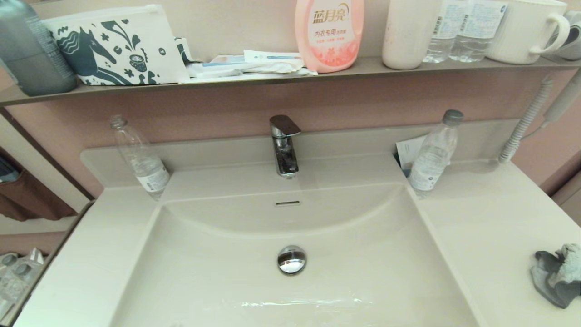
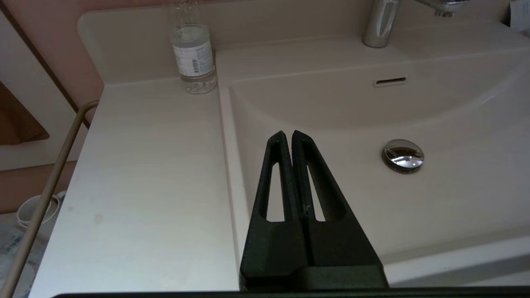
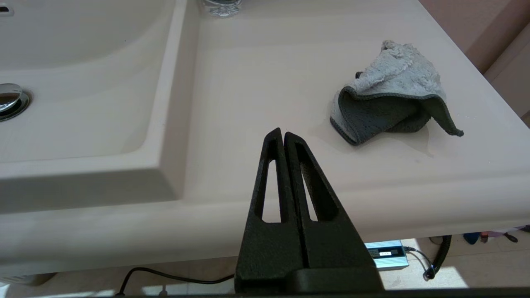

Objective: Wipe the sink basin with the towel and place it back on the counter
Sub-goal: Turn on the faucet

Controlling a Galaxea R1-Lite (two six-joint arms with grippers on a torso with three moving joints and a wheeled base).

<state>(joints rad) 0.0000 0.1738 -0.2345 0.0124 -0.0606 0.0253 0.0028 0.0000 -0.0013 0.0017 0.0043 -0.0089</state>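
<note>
Head view shows the cream-white sink basin [image 1: 218, 281] filling the middle of the scene, its chrome drain plug [image 1: 291, 259] at the centre and the slot overflow [image 1: 287, 203] at 12 o'clock from the plug, under the chrome faucet [image 1: 284, 144]. The towel [image 1: 557, 273], a lumpy dark grey cloth with a pale fluffy side turned up, lies on the counter [image 1: 481, 227] at 3 o'clock from the drain plug, well apart from the basin and close to the counter's right end. One clear water bottle [image 1: 141, 159] stands at 10 o'clock from the plug at the basin's back left corner, and a grey-capped bottle [image 1: 433, 154] stands at 2 o'clock at the back right corner. On the brown wall shelf [image 1: 317, 72] above sit a white horse pouch [image 1: 115, 45], a pink detergent bottle [image 1: 329, 34] and a white mug [image 1: 526, 29]. Neither arm appears in this view. In the left wrist view the left gripper [image 2: 288, 134] hangs above the basin's left edge with its fingers pressed together and nothing between them. In the right wrist view the right gripper [image 3: 279, 132] hovers over the counter's front part, fingers likewise clenched on nothing, with the towel near its tips but not touching.
</note>
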